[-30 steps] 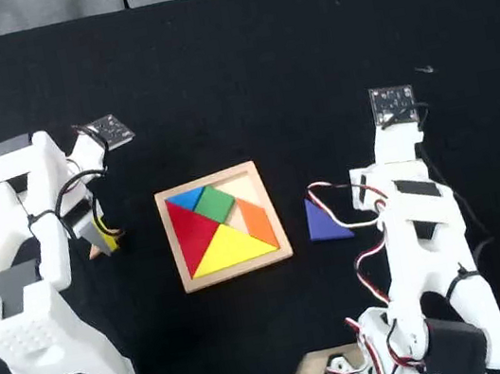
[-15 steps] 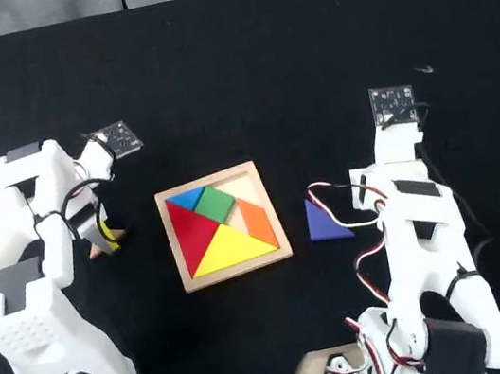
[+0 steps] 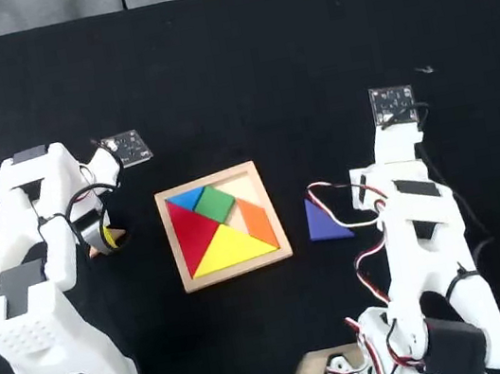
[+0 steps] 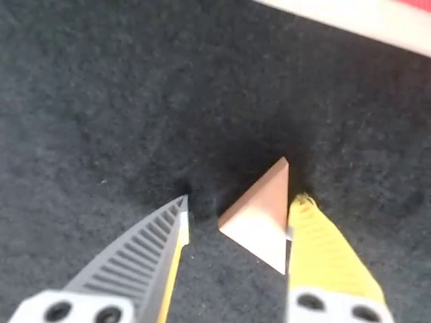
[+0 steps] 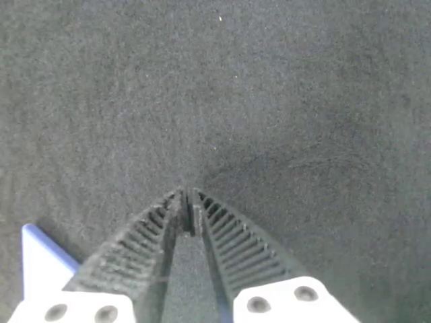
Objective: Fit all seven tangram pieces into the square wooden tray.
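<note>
Left wrist view: triangle (image 4: 259, 212) between fingers (image 4: 324, 250).

A square wooden tray (image 3: 239, 269) sits mid-table on black cloth (image 3: 259, 70). It holds a blue triangle (image 3: 185, 199), green square (image 3: 217, 203), red triangle (image 3: 191, 233), yellow triangle (image 3: 231, 246) and orange parallelogram (image 3: 257, 222). A purple triangle (image 3: 325, 220) lies just beside the white right arm (image 3: 417, 226). The left gripper (image 3: 105, 238) is at a small tan piece (image 3: 117, 234), near the tray's left side.

Tray (image 3: 171, 243) between left triangle (image 4: 261, 215) and right triangle (image 3: 325, 222) on the table (image 3: 259, 70).
</note>
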`<action>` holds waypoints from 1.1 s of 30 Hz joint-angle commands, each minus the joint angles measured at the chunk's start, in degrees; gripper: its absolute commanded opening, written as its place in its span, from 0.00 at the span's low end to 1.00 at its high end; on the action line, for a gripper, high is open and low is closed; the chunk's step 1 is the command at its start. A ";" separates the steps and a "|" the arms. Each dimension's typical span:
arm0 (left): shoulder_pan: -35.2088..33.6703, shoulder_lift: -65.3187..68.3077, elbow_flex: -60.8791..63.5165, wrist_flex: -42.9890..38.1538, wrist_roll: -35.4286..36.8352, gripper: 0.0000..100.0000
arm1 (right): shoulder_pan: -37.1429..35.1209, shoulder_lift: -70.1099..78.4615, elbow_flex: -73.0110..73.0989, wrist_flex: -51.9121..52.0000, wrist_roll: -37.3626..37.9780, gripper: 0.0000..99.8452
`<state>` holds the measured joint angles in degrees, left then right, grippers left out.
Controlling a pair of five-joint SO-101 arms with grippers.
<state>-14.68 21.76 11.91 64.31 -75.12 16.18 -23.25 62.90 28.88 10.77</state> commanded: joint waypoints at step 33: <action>2.07 -1.85 0.48 3.08 3.96 0.22 | -0.79 -0.13 -1.45 -1.14 0.44 0.01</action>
<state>-13.80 20.26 12.44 68.00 -70.64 16.18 -23.25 62.90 28.88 10.77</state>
